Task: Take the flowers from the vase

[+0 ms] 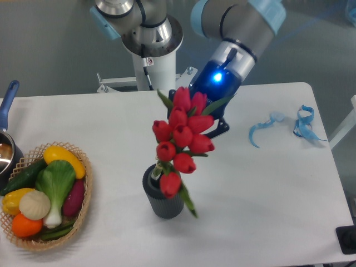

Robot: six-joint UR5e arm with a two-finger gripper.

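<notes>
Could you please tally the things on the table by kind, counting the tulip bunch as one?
Flowers: 1
Vase: 1
Basket: 1
Vegetables in the basket, first one at: about 7, some partly hidden
Pan: 1
Blue strips, first one at: 2
Total: about 13

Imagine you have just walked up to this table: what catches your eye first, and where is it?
The bunch of red tulips stands out at the centre of the white table, rising from a small dark grey vase. Right behind the blooms, the robot arm's wrist glows with a bright blue light; its gripper is hidden by the flowers. At the left edge sits a wicker basket of colourful vegetables.
</notes>
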